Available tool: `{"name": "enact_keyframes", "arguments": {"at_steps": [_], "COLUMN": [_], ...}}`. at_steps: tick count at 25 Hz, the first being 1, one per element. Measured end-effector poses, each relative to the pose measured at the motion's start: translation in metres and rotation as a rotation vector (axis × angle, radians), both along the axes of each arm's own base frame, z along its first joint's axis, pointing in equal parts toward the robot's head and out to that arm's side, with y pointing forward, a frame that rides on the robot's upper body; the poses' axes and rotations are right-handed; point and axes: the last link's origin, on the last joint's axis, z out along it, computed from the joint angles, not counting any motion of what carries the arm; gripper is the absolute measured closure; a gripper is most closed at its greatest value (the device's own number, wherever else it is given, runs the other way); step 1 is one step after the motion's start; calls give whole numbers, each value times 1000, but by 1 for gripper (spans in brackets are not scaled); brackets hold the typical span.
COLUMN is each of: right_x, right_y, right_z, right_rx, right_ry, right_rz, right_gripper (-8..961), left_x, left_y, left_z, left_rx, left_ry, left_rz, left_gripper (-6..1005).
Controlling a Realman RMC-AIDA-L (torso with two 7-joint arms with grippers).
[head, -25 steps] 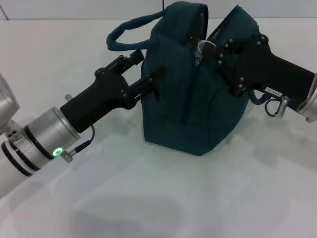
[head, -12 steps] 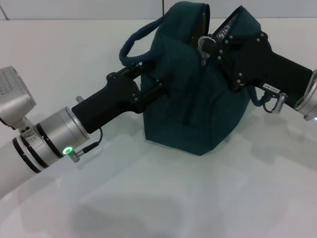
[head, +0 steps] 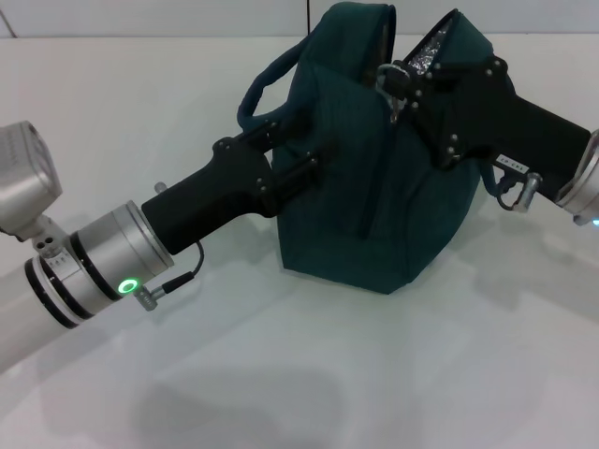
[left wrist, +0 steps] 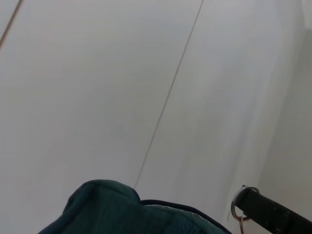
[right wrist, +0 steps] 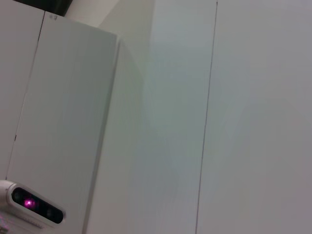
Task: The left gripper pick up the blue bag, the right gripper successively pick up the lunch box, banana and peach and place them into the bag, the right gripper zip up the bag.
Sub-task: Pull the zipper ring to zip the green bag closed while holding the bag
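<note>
the blue bag (head: 365, 178) stands upright on the white table (head: 309, 374), between the two claws. the left gripper (head: 304, 154) presses into the bag's left side just below a loop handle (head: 267, 89), still partly open. the right gripper (head: 398, 89) sits at the bag's top on the zipper ring pull (head: 387, 82), closed on it

The head camera looked forward and down from close above the white table (head: 309, 374), taking in both arms and the blue bag (head: 360, 187). The left wrist camera faced upward past the bag's top (left wrist: 122, 209), sharing it with the head view. The right wrist camera faced wall panels (right wrist: 243, 122) and the other arm's camera.
</note>
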Motion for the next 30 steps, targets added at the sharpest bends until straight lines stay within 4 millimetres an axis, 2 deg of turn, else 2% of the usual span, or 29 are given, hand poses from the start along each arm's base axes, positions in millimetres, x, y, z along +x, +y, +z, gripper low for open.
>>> {"name": "enact_keyframes", "arguments": {"at_steps": [14, 24, 30], "right_x": [-3, -2, -2], "right_y": [2, 2, 2], "right_z": [0, 0, 0], "right_rx": [6, 6, 6], "right_ry": [-1, -2, -3], "right_rz": [8, 7, 4], "right_gripper": [947, 947, 947], "left_x": [-3, -6, -7], "left_y": [15, 17, 17], "left_z": [-6, -3, -3], "left_rx": [15, 37, 58], "left_ry": [61, 54, 67], "left_rz": [63, 86, 77], "left_gripper": [427, 443, 552]}}
